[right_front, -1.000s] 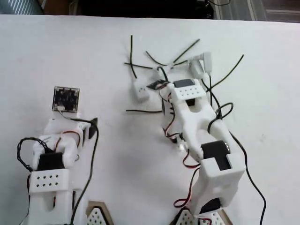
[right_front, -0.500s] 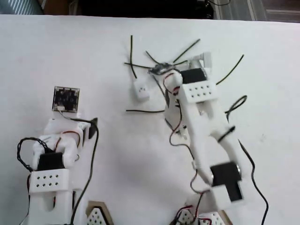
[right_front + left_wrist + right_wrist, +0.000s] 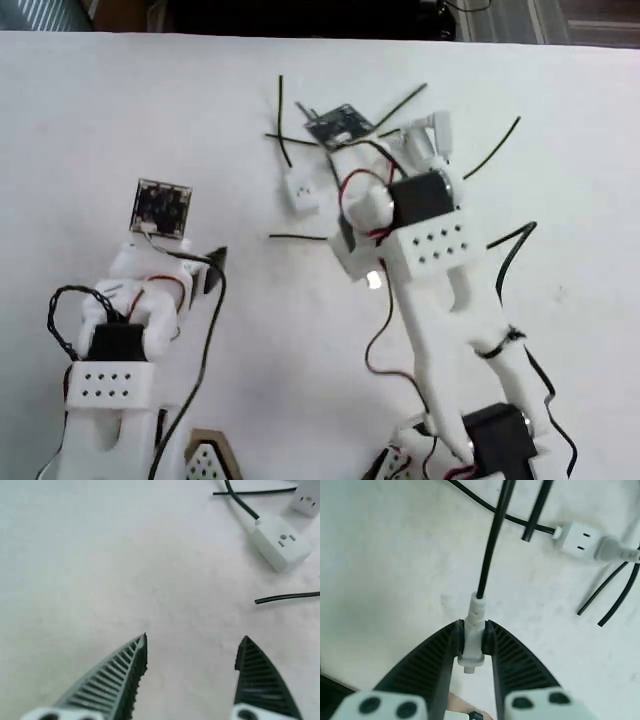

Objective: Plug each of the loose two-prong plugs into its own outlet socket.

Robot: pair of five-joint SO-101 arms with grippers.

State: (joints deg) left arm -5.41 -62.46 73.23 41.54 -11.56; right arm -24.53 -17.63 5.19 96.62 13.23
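Plug (image 3: 474, 614), white w/ black cord, is pinched btwn the narrowed fingers of the right gripper (image 3: 473, 628), over the table's (image 3: 120, 110) far half, right of centre. Outlet socket (image 3: 576, 539) lies near, w/ another plug (image 3: 616, 550) at its end. Second socket (image 3: 299, 190) sits farther left. Left gripper (image 3: 194, 640) hangs toward the near-left corner, fingers wide apart.
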